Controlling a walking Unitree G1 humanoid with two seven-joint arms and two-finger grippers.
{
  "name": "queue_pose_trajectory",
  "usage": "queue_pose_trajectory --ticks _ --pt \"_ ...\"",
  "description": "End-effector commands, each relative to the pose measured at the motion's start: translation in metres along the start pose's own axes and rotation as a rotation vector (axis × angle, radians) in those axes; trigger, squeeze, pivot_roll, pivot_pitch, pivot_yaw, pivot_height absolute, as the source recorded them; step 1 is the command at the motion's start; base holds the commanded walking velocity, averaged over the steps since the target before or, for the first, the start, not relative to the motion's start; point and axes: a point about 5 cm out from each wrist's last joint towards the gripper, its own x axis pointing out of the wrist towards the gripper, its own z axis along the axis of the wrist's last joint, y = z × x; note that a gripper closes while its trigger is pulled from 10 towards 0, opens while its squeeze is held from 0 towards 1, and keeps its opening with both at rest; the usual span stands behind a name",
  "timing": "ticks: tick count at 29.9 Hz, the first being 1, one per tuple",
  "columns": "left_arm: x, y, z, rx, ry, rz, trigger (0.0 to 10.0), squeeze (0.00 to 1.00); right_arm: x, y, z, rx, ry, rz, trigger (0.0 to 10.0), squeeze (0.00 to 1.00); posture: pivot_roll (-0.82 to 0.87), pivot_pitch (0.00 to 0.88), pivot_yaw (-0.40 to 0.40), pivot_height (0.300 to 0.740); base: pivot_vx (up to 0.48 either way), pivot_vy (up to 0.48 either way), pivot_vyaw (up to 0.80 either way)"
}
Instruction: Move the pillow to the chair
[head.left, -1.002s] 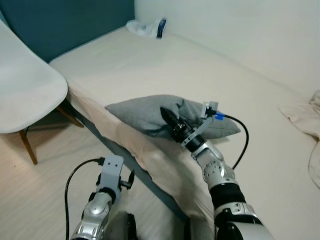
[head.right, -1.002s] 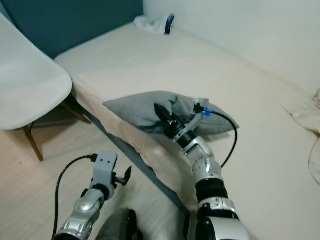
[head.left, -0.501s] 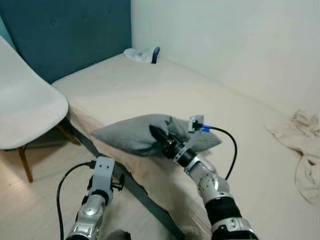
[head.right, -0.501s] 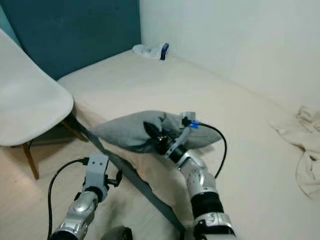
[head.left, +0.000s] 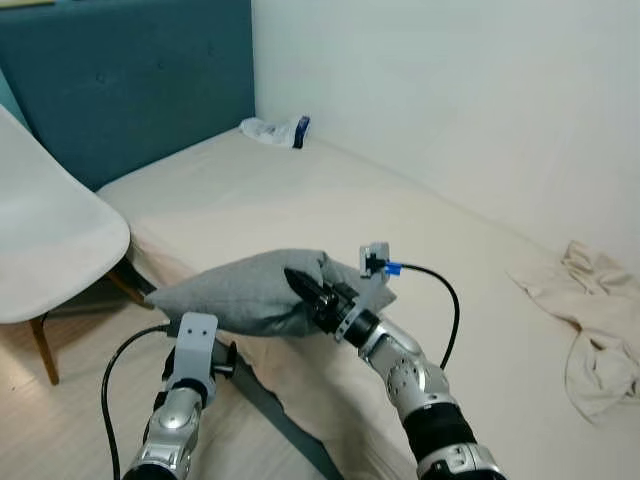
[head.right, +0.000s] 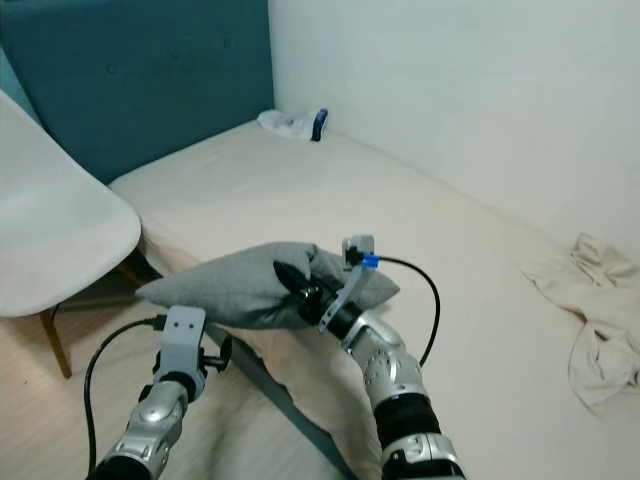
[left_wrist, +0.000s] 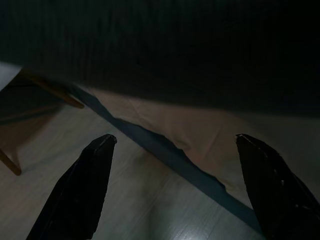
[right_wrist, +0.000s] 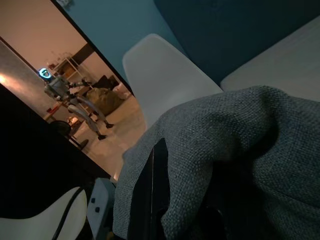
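Observation:
The grey pillow (head.left: 235, 293) is lifted at the near edge of the bed (head.left: 300, 200), its left end hanging out past the edge. My right gripper (head.left: 303, 288) is shut on the pillow's bunched right part; in the right wrist view the pillow's fabric (right_wrist: 240, 150) wraps over one black finger (right_wrist: 160, 195). My left gripper (left_wrist: 175, 142) is open under the pillow, above the floor beside the bed, with nothing between its fingers. The white chair (head.left: 50, 240) stands to the left, apart from the pillow.
A teal headboard (head.left: 130, 70) rises behind the bed, with a white and blue bundle (head.left: 272, 130) near it. A crumpled beige cloth (head.left: 590, 320) lies at the right of the bed. Pale wooden floor (head.left: 70, 420) runs between bed and chair.
The right gripper has lifted the pillow and carried it left, out over the bed's edge. The left arm has risen under it. The camera has tilted up.

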Motion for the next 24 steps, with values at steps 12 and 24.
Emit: queue_pose_trajectory --ticks 12,24 --pt "-0.006 0.01 -0.015 -0.015 0.06 0.069 10.0 0.0 -0.008 -0.026 -0.008 -0.076 0.066 -0.209 10.0 0.0 0.11 0.0 -0.07 0.74 0.0 0.0 0.0" --pt "-0.019 0.015 -0.037 -0.021 0.132 0.097 10.0 0.0 -0.023 -0.037 -0.023 -0.121 0.153 -0.256 10.0 0.0 0.12 0.0 -0.08 0.74 0.0 0.0 0.57"
